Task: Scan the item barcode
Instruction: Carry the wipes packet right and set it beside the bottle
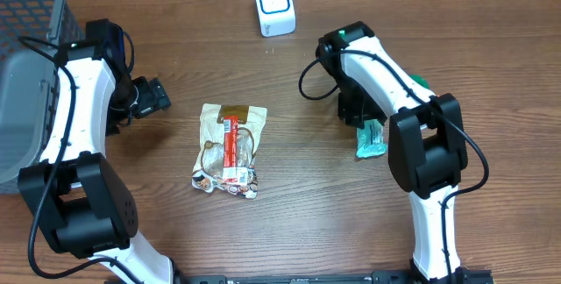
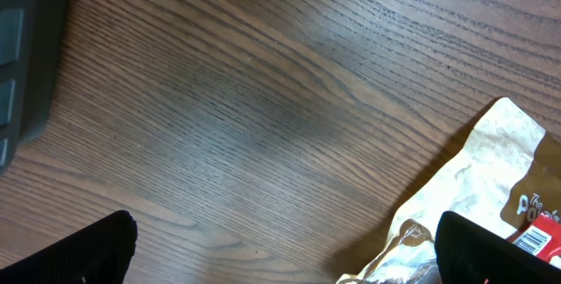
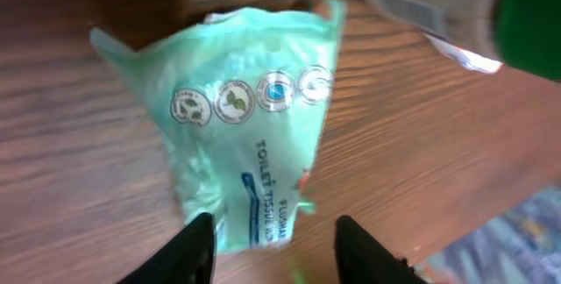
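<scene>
A mint-green pack of toilet tissue lies flat on the wooden counter, on the right side, beneath the right arm's wrist. Seen from the wrist camera, printed round symbols run across its middle and blue lettering runs down toward its lower end.

The right gripper stands over that lower end. Its jaws are parted, with the pack's end between the two black fingertips. One fingertip meets the edge of the pack and the other stands just clear of it, so the pack looks released rather than pinched. Just beyond the pack's far corner sits a blurred dark green and pale object that I cannot identify.

A small white scanner with a blue-edged face stands upright at the far edge of the counter, well apart from the pack.

In the middle of the counter lies a crumpled tan and red snack packet.

The left gripper hovers low beside that packet's corner, jaws spread wide and holding nothing. A grey mesh basket sits at the far left.
</scene>
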`<state>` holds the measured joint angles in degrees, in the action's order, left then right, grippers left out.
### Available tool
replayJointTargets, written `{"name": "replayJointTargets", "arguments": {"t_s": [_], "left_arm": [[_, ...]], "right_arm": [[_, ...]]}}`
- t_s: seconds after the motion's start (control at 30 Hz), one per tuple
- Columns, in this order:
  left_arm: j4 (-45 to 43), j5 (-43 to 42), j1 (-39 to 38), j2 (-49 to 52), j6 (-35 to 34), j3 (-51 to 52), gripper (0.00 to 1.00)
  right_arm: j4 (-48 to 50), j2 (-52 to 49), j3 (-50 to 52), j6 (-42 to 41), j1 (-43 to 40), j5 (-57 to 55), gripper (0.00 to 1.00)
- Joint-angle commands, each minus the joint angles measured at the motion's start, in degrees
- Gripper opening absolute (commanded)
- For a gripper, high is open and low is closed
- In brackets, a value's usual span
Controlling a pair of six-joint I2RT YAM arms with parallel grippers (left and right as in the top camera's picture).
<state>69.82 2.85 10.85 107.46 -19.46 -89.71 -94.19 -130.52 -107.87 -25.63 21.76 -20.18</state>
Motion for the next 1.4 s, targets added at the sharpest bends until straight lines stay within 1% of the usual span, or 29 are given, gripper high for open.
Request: {"name": "replayJointTargets", "arguments": {"t_s": [0.0,0.07,0.17,0.23,0.33,0.43,0.63,0.7,0.73,0.8,0.97,1.07,1.23,1.27,1.37], "left_arm": [[0.0,0.5,-0.4,-1.1,0.2,-0.8,1.00],[0.0,0.5,-0.4,-1.1,0.2,-0.8,1.00],[0.0,0.5,-0.4,-1.1,0.2,-0.8,1.00],[0.0,0.5,-0.4,-1.1,0.2,-0.8,1.00],[0.0,0.5,-0.4,-1.1,0.2,-0.8,1.00],[0.0,0.5,-0.4,-1.1,0.2,-0.8,1.00],[0.0,0.5,-0.4,-1.1,0.2,-0.8,1.00],[0.0,0.5,-0.4,-1.1,0.2,-0.8,1.00],[0.0,0.5,-0.4,-1.1,0.2,-0.8,1.00],[0.0,0.5,-0.4,-1.1,0.2,-0.8,1.00],[0.0,0.5,-0.4,-1.1,0.2,-0.8,1.00],[0.0,0.5,-0.4,-1.1,0.2,-0.8,1.00],[0.0,0.5,-0.4,-1.1,0.2,-0.8,1.00],[0.0,0.5,-0.4,-1.1,0.2,-0.8,1.00],[0.0,0.5,-0.4,-1.1,0.2,-0.8,1.00]], "right_arm": [[-0.4,1.1,0.0,-1.2,0.0,-1.7,0.49],[-0.4,1.1,0.0,-1.1,0.0,0.5,0.48],[1.3,1.1,0.0,-0.9,0.4,7.4,0.44],[3.2,1.1,0.0,-0.3,1.1,11.0,0.43],[8.1,1.1,0.6,2.1,2.1,16.9,0.38],[10.4,1.1,1.7,2.1,2.1,17.3,0.34],[15.0,1.1,7.5,2.1,1.4,15.7,0.34],[16.7,1.1,11.2,2.1,0.5,12.2,0.37],[17.1,1.1,13.0,2.0,-0.4,9.6,0.38],[17.0,1.1,14.7,1.9,-2.6,8.0,0.38],[15.9,1.1,16.2,2.1,-8.2,7.8,0.38],[15.8,1.1,16.3,4.0,-10.0,7.8,0.38],[15.7,2.3,16.3,6.6,-9.8,10.4,0.38],[15.6,3.3,16.3,6.8,-9.4,12.8,0.38],[18.0,8.3,16.3,8.4,-7.0,24.5,0.38]]}}
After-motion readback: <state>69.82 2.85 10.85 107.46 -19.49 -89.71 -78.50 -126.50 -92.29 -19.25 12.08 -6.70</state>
